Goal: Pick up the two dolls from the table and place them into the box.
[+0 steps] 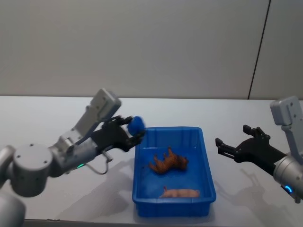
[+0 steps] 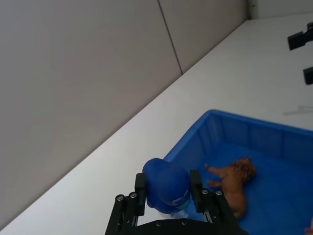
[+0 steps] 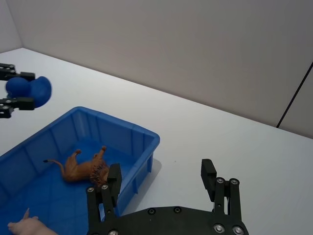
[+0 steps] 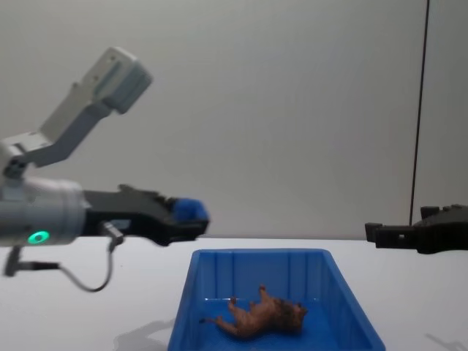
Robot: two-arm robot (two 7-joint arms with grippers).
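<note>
Head view looks down and forward on the tabletop and box. Chest view sits low, facing level across the box to the wall. Each wrist view looks out past its own tool, close; all four share the box.

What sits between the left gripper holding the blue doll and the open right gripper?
The box, with the lion lying inside, sits between the left gripper and right gripper, seen in the head view.
</note>
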